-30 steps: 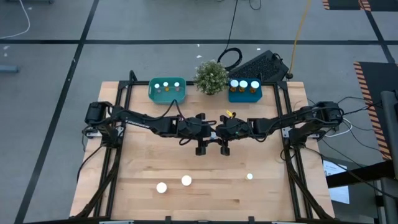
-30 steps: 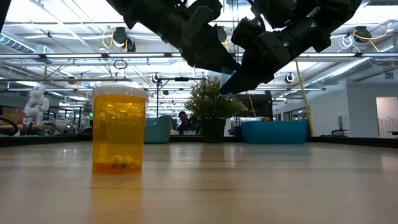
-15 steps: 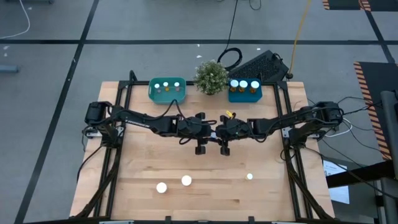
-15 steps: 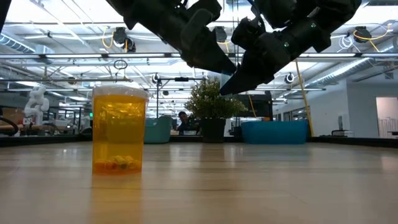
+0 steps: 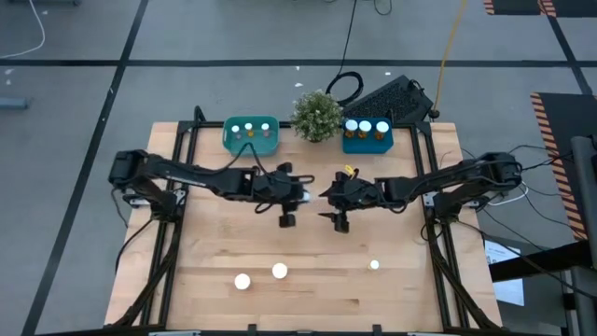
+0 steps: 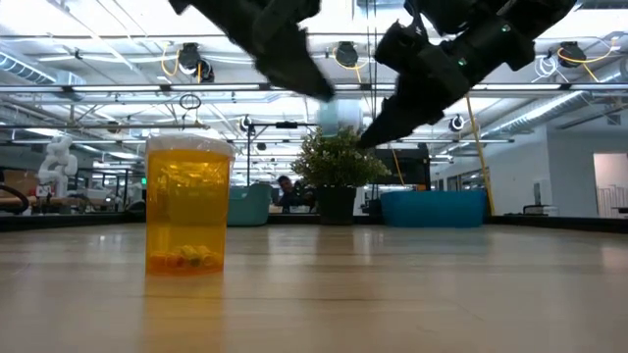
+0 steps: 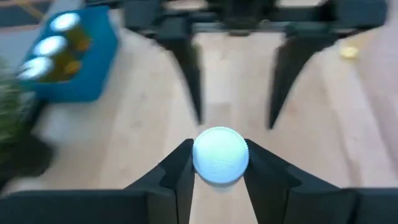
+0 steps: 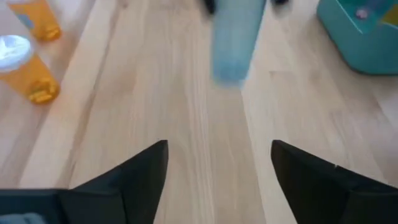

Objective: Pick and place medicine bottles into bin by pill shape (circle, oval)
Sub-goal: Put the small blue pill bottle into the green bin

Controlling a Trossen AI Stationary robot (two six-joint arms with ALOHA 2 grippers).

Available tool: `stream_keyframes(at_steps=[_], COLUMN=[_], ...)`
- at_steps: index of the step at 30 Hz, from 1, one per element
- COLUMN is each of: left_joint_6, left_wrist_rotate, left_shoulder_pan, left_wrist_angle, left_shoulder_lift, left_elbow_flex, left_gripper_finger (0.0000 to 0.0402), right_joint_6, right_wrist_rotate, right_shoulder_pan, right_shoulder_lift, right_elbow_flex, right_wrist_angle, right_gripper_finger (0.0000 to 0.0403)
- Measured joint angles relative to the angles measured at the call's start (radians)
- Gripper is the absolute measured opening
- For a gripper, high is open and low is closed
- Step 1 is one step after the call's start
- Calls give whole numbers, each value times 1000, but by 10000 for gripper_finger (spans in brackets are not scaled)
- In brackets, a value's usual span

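My left gripper (image 5: 302, 196) hangs over the table's middle, shut on a pale blue medicine bottle (image 6: 340, 115). My right gripper (image 5: 326, 198) faces it from the right, open, a short gap from the bottle (image 8: 235, 43). Three white-capped bottles (image 5: 242, 281), (image 5: 279, 271), (image 5: 374, 265) stand on their bases near the table's front. One amber bottle (image 6: 186, 206) fills the low view's left. More bottles stand in the teal bin (image 5: 230, 140) and the blue bin (image 5: 367, 145) at the far edge. My left gripper pinches the pale bottle by its two sides (image 7: 199, 157) between its two fingers. A round pale end (image 7: 221, 154) faces the wrist camera. The fingers come slanting down from the table's left and lie along the bottle. The bottle is lifted clear of the table.
A green potted plant (image 5: 317, 115) stands between the two bins at the far edge. A dark keyboard (image 5: 392, 96) lies behind the blue bin. Bare wood shows between the grippers and the front bottles.
The two grippers stood tip to tip over the table's middle and have drawn apart. My left gripper has pulled back toward the table's left edge, carrying the pale bottle clear of the right gripper's fingers. My right gripper has opened in place.
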Motion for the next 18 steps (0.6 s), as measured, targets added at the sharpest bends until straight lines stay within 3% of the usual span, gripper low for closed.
stream_keyframes(at_steps=[7, 18], left_joint_6=[-25, -20], left_wrist_rotate=[-133, -154], left_shoulder_pan=[38, 222], left_wrist_angle=[-117, -310], left_shoulder_lift=[-136, -317], left_elbow_flex=[2, 2], left_gripper_finger=[121, 125], right_joint_6=[10, 30], right_wrist_rotate=[-4, -5], right_shoulder_pan=[3, 22], right_shoulder_lift=[-59, -165], right_elbow_flex=[1, 1], right_wrist_angle=[-117, -277], right_gripper_finger=[284, 270])
